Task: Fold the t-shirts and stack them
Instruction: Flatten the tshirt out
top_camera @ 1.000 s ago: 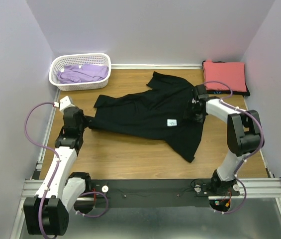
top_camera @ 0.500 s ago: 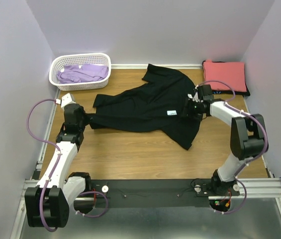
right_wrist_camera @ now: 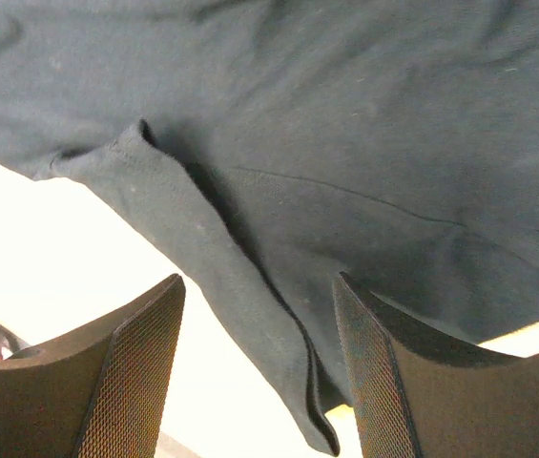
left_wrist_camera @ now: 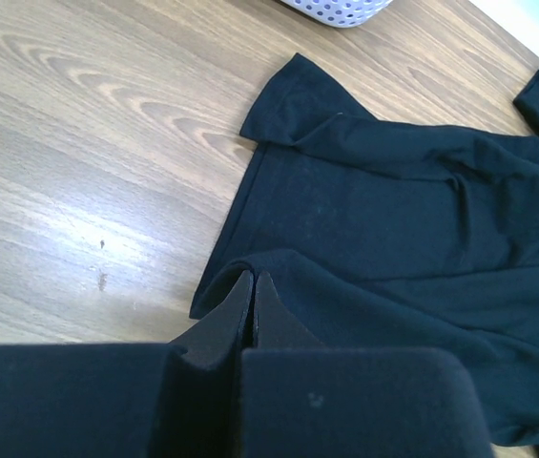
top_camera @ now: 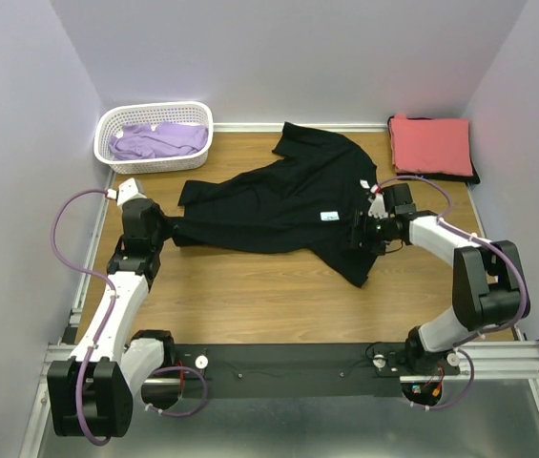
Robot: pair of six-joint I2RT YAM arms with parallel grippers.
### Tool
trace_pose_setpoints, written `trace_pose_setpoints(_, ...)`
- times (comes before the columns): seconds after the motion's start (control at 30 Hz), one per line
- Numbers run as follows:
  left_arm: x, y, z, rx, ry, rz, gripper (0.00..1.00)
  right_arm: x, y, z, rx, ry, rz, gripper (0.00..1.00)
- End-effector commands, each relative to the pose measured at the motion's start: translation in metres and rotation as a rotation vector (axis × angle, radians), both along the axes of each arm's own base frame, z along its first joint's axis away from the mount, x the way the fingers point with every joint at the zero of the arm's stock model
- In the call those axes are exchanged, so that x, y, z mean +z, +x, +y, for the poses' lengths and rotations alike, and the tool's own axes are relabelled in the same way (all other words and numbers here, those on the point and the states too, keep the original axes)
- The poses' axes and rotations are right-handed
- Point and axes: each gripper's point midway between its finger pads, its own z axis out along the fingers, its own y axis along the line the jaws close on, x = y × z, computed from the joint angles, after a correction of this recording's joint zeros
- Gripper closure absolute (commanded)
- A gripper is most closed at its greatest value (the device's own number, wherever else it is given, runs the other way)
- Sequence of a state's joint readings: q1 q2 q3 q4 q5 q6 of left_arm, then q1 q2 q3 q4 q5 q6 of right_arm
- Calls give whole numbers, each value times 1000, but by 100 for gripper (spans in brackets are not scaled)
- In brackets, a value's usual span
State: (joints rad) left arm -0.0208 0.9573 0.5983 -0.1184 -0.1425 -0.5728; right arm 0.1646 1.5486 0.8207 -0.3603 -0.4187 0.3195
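Note:
A plain black t-shirt (top_camera: 279, 205) lies spread and rumpled across the middle of the table, a white label (top_camera: 329, 216) showing. My left gripper (top_camera: 162, 229) is shut on its left edge; in the left wrist view the closed jaws (left_wrist_camera: 252, 286) pinch the black cloth (left_wrist_camera: 393, 219). My right gripper (top_camera: 362, 232) is open low over the shirt's right part, and its fingers (right_wrist_camera: 135, 372) straddle a folded hem (right_wrist_camera: 250, 277) without holding it. A folded coral-red t-shirt (top_camera: 431, 143) lies at the back right on a dark one (top_camera: 476, 176). A lavender t-shirt (top_camera: 155, 141) lies in the basket.
A white lattice basket (top_camera: 116, 119) stands at the back left by the wall. Bare wooden tabletop (top_camera: 250, 296) stretches between the shirt and the arms' bases. Lilac walls close in the left, back and right sides.
The black shirt's far part shifted a little toward the back, then the open right gripper drew back toward the near side. The left gripper has kept its hold and barely moved.

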Motion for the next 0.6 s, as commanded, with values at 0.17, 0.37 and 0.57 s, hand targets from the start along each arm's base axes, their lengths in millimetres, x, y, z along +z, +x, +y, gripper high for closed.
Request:
trace_pose_setpoints(0.17,10,2,0,-10,0,-39,100,1,5,25,104,107,-12,29)
trace_pose_setpoints(0.37,10,2,0,-13,2,-39,100,1,13,42,157,150,-17,29)
trace_pose_setpoints(0.57,12,2,0,-12,3,-45,100,2,12,56,204,170,-15,29)
